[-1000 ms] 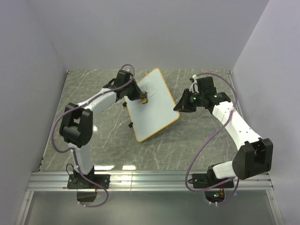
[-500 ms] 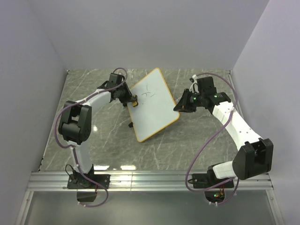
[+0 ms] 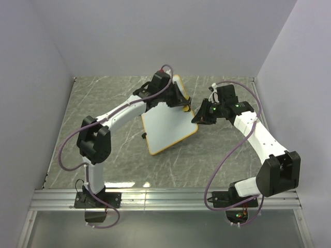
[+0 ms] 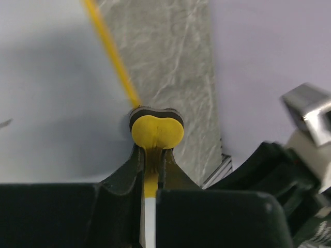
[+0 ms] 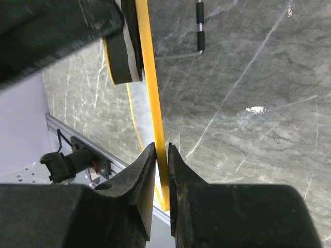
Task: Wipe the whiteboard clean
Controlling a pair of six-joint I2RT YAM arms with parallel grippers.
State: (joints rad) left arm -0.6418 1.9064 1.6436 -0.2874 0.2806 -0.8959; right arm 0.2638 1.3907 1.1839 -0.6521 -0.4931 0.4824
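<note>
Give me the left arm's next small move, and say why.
Probably drag the eraser inward across the whiteboard: the left hand holds it right at the orange rim, beside the right hand clamping the board's edge, and a faint dark mark shows on the white surface in the left wrist view.

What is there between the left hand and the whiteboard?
A yellow eraser, pinched in the left hand, sits there at the orange rim of the whiteboard; the left wrist view shows it.
</note>
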